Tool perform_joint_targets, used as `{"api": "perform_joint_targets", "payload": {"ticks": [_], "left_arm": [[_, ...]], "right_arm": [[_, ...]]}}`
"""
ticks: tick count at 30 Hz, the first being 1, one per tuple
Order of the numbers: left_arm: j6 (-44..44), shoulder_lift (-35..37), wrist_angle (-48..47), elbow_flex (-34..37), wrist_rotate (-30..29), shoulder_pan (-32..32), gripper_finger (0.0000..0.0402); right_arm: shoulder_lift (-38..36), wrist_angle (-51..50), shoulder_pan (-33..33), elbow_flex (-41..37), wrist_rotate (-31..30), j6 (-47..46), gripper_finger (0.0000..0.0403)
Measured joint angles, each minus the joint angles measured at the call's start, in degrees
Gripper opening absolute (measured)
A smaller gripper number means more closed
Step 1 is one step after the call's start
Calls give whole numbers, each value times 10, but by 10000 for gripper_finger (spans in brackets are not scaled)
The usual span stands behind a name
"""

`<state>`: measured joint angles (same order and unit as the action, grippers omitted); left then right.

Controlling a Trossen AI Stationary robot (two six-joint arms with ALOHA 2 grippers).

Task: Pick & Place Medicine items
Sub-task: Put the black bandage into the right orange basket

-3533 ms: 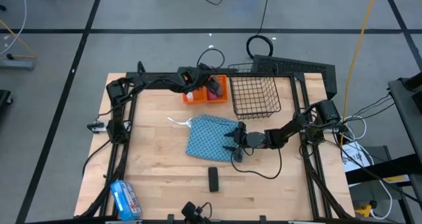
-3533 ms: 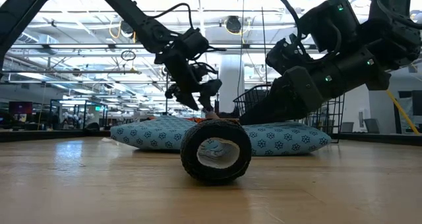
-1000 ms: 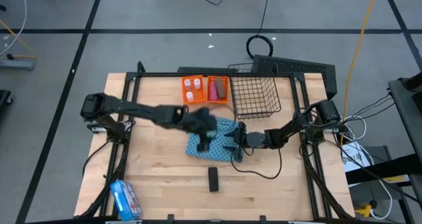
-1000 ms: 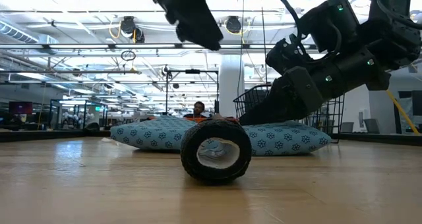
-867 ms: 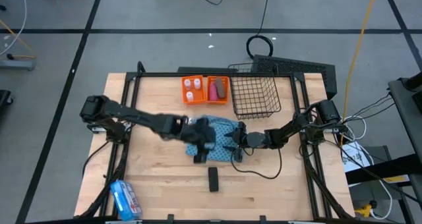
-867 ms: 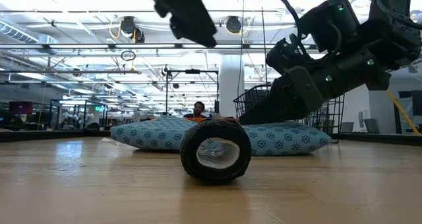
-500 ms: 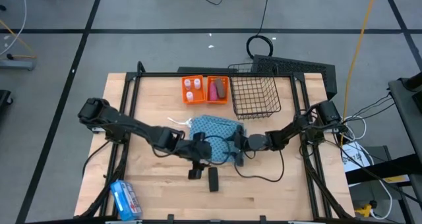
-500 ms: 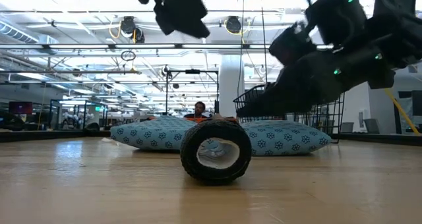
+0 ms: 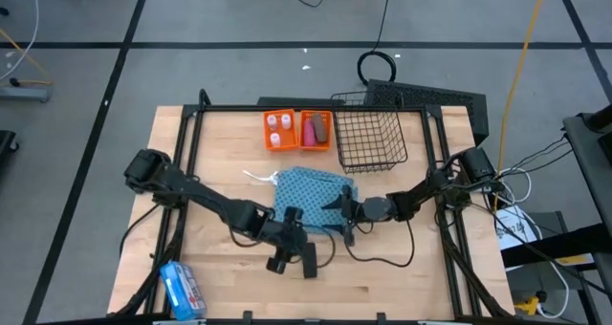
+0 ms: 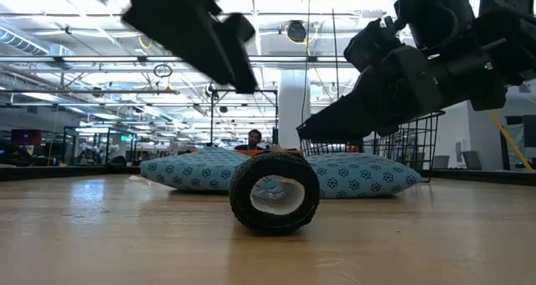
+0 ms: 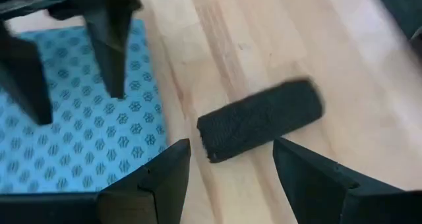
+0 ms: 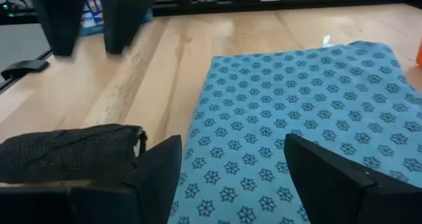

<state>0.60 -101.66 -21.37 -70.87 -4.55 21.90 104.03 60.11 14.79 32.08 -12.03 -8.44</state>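
A black hollow roll point(image 9: 309, 260) point(image 11: 260, 118) lies flat on the wood table near its front edge; in the low view it shows end-on point(image 10: 274, 193). My left gripper point(image 9: 292, 251) point(image 11: 231, 178) hangs open just above and left of it, slanting down, touching nothing. My right gripper point(image 9: 332, 218) point(image 12: 244, 178) stands open, nearly level, over the right edge of the blue patterned cloth point(image 9: 308, 199); I cannot tell whether it touches the cloth. Tiny white bottles point(image 9: 277, 126), a pink tube point(image 9: 311, 129) and a brown piece point(image 9: 323, 127) lie in an orange tray point(image 9: 268, 141) at the back.
A black wire basket point(image 9: 369, 139) stands at the back right beside the orange tray. A blue and white packet point(image 9: 180, 287) lies at the near left corner. The blue cloth lies flat mid-table, just behind the roll. Bare wood shows left of the cloth and roll.
My left gripper has swung from over the blue cloth toward the table's near edge, coming close above the black roll, rolling a little as it went. My right gripper has tipped its fingers up toward level. The roll and cloth have stayed in place.
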Motion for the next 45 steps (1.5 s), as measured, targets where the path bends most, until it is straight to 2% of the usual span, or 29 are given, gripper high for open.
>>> {"api": "perform_joint_targets", "payload": {"ticks": [2, 7, 11, 21, 24, 32, 40, 45], "left_arm": [[-39, -24, 22, 0, 6, 1, 227], [-136, -70, 119, 0, 101, -7, 227], [-204, -97, 156, 0, 157, -15, 227], [-306, -158, 157, -3, 167, -37, 227], [-295, -170, 160, -3, 167, -40, 227], [-189, -176, 142, -3, 169, -42, 227], [-77, -176, 216, -1, 151, -60, 228], [-81, -172, 213, -1, 179, -68, 228]], "right_arm": [[0, -3, 0, 0, 1, -1, 256], [0, -8, 0, 0, 1, 9, 256], [0, -10, 0, 0, 1, 13, 256], [0, -21, 0, 0, 1, 4, 256], [0, -22, 0, 0, 1, 3, 256], [0, -26, 0, 0, 1, 3, 256], [0, -26, 0, 0, 1, 3, 256], [0, -26, 0, 0, 1, 1, 256]]}}
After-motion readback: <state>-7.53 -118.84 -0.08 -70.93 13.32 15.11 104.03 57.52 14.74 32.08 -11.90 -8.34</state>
